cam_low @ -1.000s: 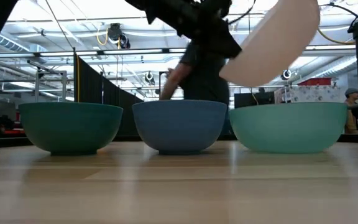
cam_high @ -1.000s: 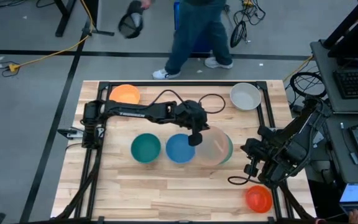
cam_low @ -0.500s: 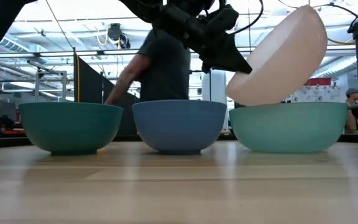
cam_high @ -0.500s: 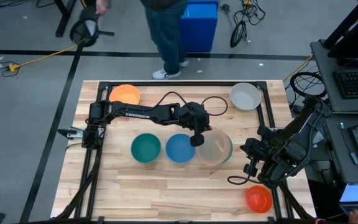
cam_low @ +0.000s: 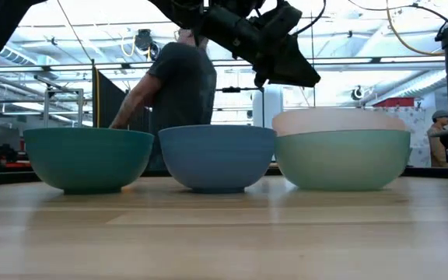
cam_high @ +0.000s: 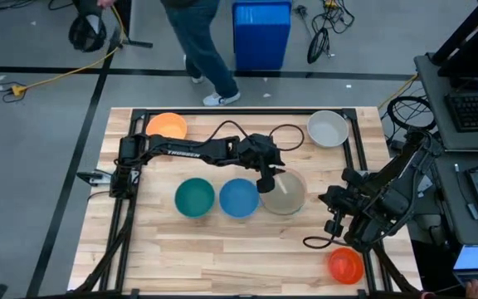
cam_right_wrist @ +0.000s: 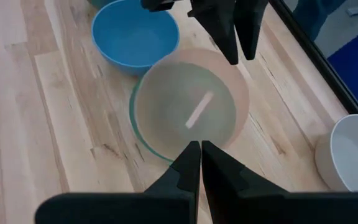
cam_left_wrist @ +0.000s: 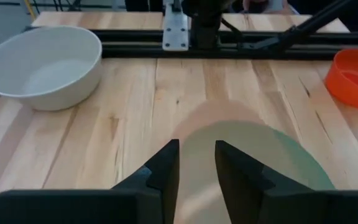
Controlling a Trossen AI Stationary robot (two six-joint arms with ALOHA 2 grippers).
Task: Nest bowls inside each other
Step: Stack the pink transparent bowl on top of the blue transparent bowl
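Note:
A pale pink bowl (cam_high: 285, 193) sits nested in the sage green bowl (cam_low: 341, 162), right of the blue bowl (cam_high: 239, 198) and the teal bowl (cam_high: 195, 198) in a row at mid-table. My left gripper (cam_low: 298, 76) hangs open just above the pink bowl's rim (cam_left_wrist: 207, 115) on its blue-bowl side, clear of it. An orange bowl (cam_high: 167, 125) stands at the far left, a grey-white bowl (cam_high: 328, 128) at the far right, and a red-orange bowl (cam_high: 345, 264) at the near right. My right gripper (cam_right_wrist: 196, 155) waits shut, raised near the table's right edge.
A black frame rail (cam_high: 247, 112) runs along the table's far edge and down both sides. A person walks on the floor beyond the table, by a blue bin (cam_high: 261, 33). Bare wood lies along the near edge (cam_high: 222, 257).
My left gripper has opened and let go of the pink bowl. The bowl, held tilted above the sage green bowl a second ago, has dropped and now sits level inside it. The person behind the table has walked toward the left.

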